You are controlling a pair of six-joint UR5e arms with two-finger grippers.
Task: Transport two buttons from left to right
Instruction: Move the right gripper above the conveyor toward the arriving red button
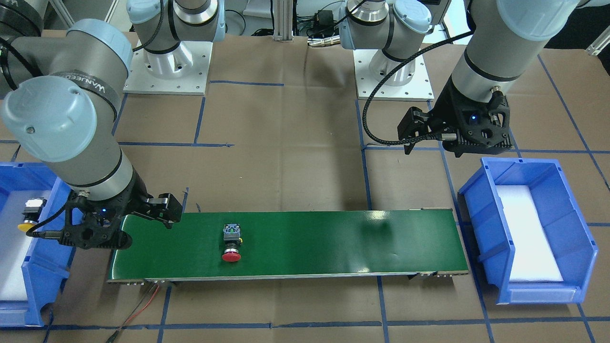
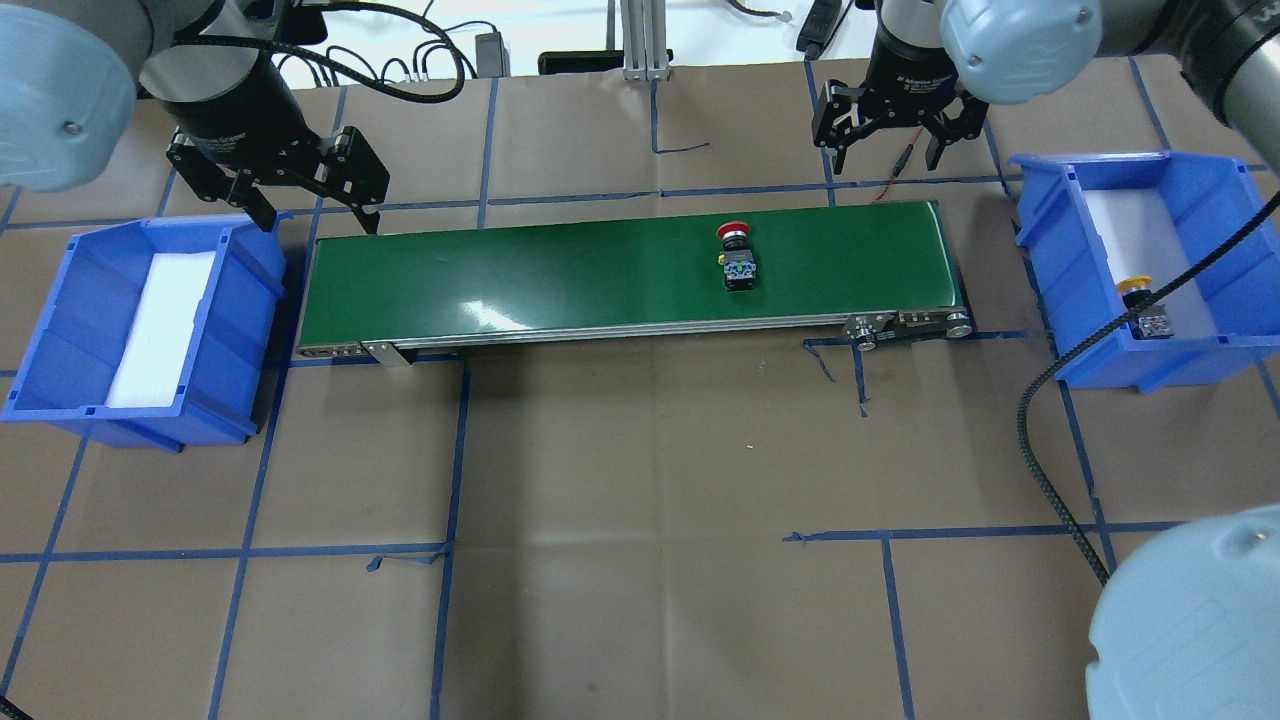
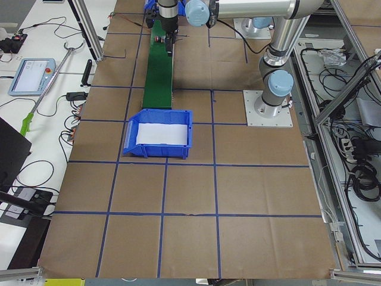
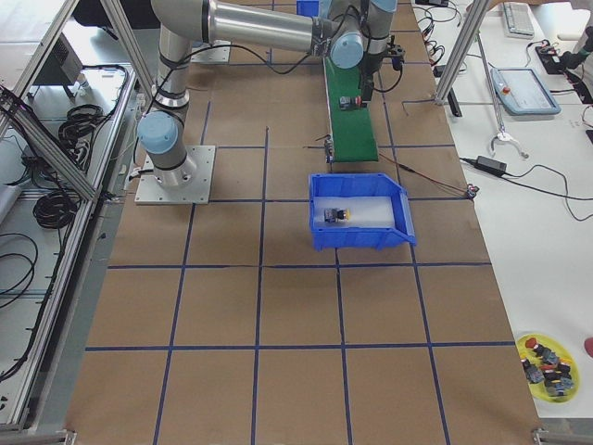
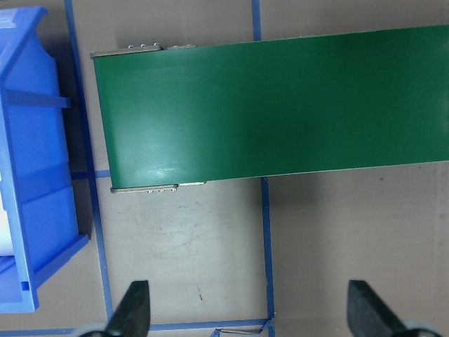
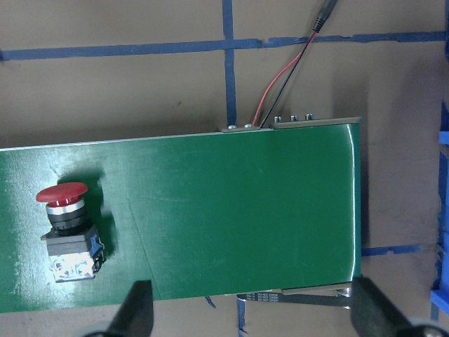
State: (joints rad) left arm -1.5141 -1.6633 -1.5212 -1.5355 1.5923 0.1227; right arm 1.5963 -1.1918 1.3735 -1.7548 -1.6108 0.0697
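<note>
While the red-capped button [image 2: 736, 258] lies on its side on the green conveyor belt [image 2: 560, 275], toward the belt's 3 o'clock end in the overhead view with its cap pointing to 12 o'clock, the yellow-capped button [image 2: 1145, 305] rests on white foam inside the right blue bin [image 2: 1160, 362]. That bin stands just off the belt at 3 o'clock, and the yellow cap also points toward 12 o'clock.

The right end effector [image 2: 887, 160] hangs above the green belt at about 3 o'clock from the red-capped button. Its jaws are spread wide with nothing between them. A red and black wire pair [image 6: 280, 91] runs from the belt's frame below it.

At the belt's 9 o'clock end stands the left blue bin [image 2: 75, 320], lined with white foam. The left end effector [image 2: 320, 220] hovers over the brown paper just off the belt's 6 o'clock edge, near its 9 o'clock end, its jaws likewise wide apart and holding nothing.
</note>
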